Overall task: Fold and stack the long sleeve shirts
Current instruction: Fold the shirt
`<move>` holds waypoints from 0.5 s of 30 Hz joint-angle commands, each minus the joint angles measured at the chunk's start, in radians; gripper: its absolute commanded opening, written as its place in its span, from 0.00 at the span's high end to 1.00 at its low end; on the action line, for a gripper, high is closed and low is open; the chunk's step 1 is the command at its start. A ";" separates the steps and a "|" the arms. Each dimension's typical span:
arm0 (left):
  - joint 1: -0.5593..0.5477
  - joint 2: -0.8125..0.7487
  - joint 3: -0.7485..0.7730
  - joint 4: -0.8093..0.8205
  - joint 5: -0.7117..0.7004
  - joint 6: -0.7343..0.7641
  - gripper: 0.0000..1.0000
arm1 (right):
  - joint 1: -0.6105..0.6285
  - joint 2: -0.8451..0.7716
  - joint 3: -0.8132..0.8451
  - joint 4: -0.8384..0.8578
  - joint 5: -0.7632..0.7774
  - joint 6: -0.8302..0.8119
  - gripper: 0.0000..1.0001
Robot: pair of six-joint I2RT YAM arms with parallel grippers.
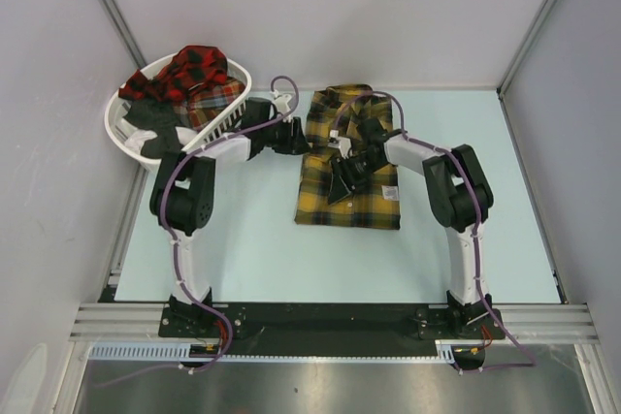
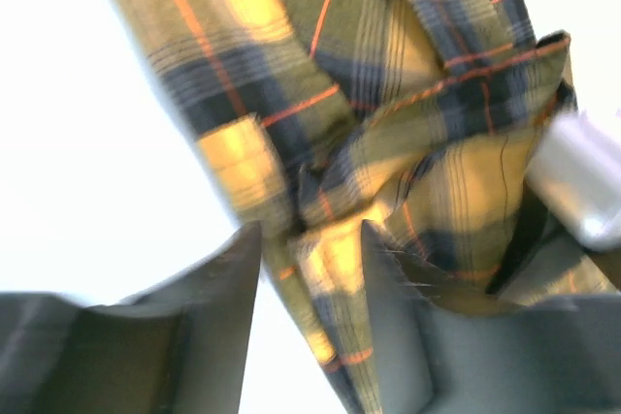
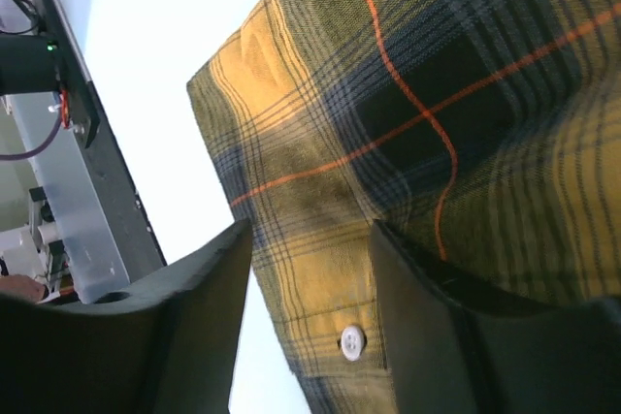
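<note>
**Item:** mustard-yellow shirt (image 1: 320,196), black checks with thin red lines. It lies on the table (image 1: 252,249), partly folded into a rough rectangle, collar end on the far side. It sits just right of the left gripper (image 1: 294,136) and beneath the right gripper (image 1: 342,181).

**Left gripper:** at the shirt's far left edge. The jaws stand apart, with a gathered fold of the yellow cloth running between them and bunching just ahead of the tips. Whether they pinch it cannot be told.

**Right gripper:** over the middle of the shirt. The jaws stand apart above it, and flat plaid cloth spreads ahead of both fingers. A white button (image 3: 351,340) on the cloth shows through the gap between them.

**Red-and-black shirts** (image 1: 194,70): heaped in a white basket (image 1: 116,128), to the left of and beyond the left gripper's jaws, apart from the yellow shirt. Darker crumpled cloth lies in the basket with them.
</note>
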 commanded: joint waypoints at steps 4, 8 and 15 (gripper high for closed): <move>0.016 -0.129 -0.093 -0.072 0.103 0.072 0.29 | -0.155 -0.187 0.033 -0.051 -0.037 -0.019 0.36; 0.004 -0.097 -0.081 -0.075 0.114 0.072 0.25 | -0.284 -0.210 0.010 -0.069 0.021 -0.026 0.35; -0.013 -0.025 0.015 -0.110 0.083 0.100 0.25 | -0.414 -0.124 0.020 -0.045 0.171 -0.048 0.35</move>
